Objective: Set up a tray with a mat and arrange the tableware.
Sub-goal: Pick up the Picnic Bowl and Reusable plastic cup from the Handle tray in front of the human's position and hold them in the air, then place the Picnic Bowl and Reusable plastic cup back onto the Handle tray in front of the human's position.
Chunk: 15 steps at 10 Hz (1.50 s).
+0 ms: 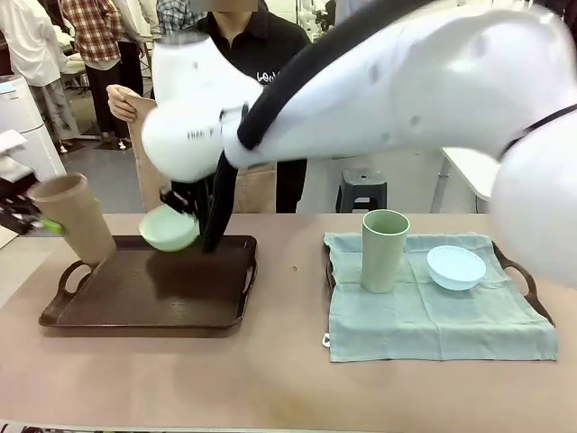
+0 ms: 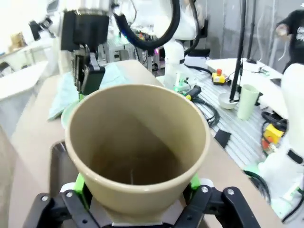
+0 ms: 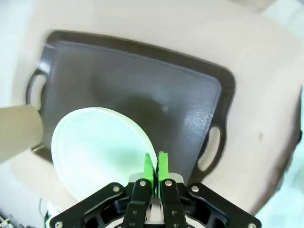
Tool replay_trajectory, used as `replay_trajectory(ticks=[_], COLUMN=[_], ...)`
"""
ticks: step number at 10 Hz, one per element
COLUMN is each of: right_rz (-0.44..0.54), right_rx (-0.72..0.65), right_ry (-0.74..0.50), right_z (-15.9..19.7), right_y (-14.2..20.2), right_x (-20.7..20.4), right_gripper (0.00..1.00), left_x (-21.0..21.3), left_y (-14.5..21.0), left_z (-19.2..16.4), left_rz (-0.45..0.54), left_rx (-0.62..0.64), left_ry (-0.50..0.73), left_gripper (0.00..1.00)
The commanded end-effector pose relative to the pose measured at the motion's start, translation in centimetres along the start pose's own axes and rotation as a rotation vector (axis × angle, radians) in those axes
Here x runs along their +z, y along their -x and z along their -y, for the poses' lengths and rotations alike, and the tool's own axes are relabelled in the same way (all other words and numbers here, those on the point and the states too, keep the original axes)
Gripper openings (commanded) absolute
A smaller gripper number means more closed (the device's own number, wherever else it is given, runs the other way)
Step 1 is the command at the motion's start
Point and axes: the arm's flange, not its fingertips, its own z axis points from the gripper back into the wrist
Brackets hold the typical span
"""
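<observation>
A mint green bowl (image 1: 169,230) hangs over the far edge of a dark brown tray (image 1: 153,293), its rim pinched in the right hand (image 3: 154,166), whose arm crosses from the right. The left hand (image 2: 137,199) clamps a tan cup (image 1: 74,216), tilted, above the tray's left handle. To the right, a pale green cup (image 1: 385,250) and a light blue bowl (image 1: 455,267) sit near each other on a green cloth mat (image 1: 433,316) that covers a second tray. A person (image 1: 243,54) stands beyond the beige tabletop (image 1: 288,379).
</observation>
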Motion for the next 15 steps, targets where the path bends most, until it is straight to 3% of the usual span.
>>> replay_trajectory(ticks=[1,3,4,5,15], right_rz=[0.072,0.094,0.065,0.085,0.085], right_rx=[0.005,-0.026,-0.046,0.017,0.017], right_ry=[0.009,0.038,0.053,-0.006,-0.006], right_z=[1.7,2.6,3.0,0.8,0.8], right_y=[4.7,6.0,6.0,4.3,4.3], right_x=[5.9,8.6,8.0,10.4,10.4], right_gripper=[0.00,0.00,0.00,0.00,0.00], left_x=[2.2,2.6,2.6,2.6,2.6], left_y=[-5.1,-8.8,-6.9,-6.9,-6.9], left_z=[2.1,2.6,2.4,2.4,2.4], left_rz=[0.010,0.016,0.014,0.014,0.014], left_rx=[-0.106,-0.132,-0.092,-0.092,-0.092], left_ry=[0.027,0.042,0.011,0.011,0.011], left_gripper=[0.00,0.00,0.00,0.00,0.00])
